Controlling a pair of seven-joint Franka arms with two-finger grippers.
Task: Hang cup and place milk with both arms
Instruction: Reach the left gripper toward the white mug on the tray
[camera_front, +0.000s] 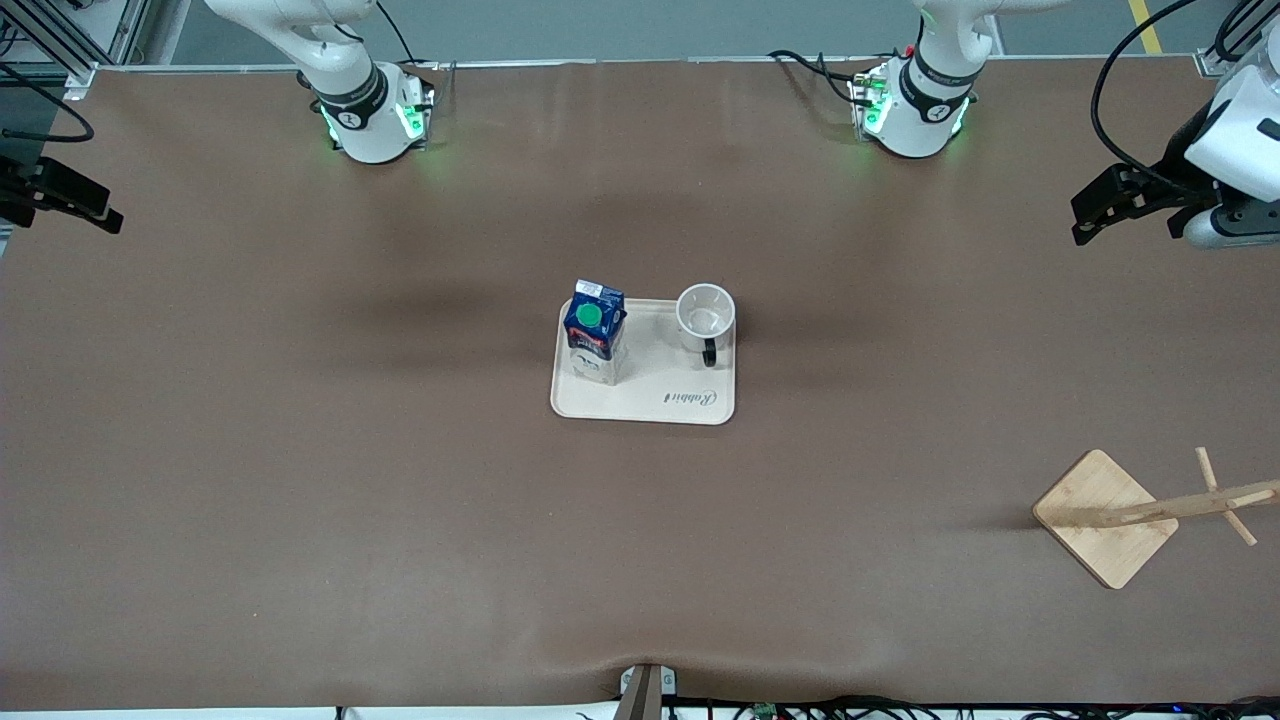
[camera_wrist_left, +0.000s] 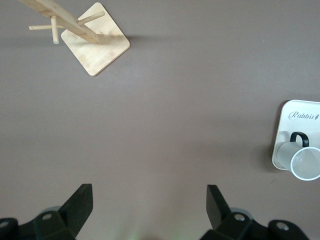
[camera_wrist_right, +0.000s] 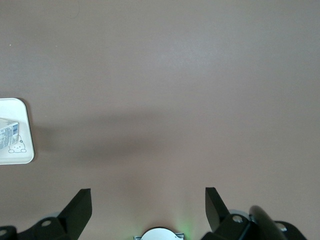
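Note:
The white cup (camera_front: 706, 315) with a black handle stands upright on a cream tray (camera_front: 650, 395) at the table's middle. The blue milk (camera_front: 594, 330) carton with a green cap stands beside it on the tray, toward the right arm's end. My left gripper (camera_front: 1088, 218) is open and empty, up in the air over the left arm's end of the table. My right gripper (camera_front: 100, 212) is open and empty over the right arm's end. In the left wrist view my left gripper (camera_wrist_left: 148, 200) is open, with the cup (camera_wrist_left: 302, 160) and tray (camera_wrist_left: 282, 130) at the edge. In the right wrist view my right gripper (camera_wrist_right: 148, 202) is open.
A wooden rack (camera_front: 1085, 500) with pegs stands at the left arm's end, nearer to the front camera than the tray. It also shows in the left wrist view (camera_wrist_left: 97, 52). The right wrist view shows the tray's corner (camera_wrist_right: 27, 130) and the milk's white lower part (camera_wrist_right: 9, 134).

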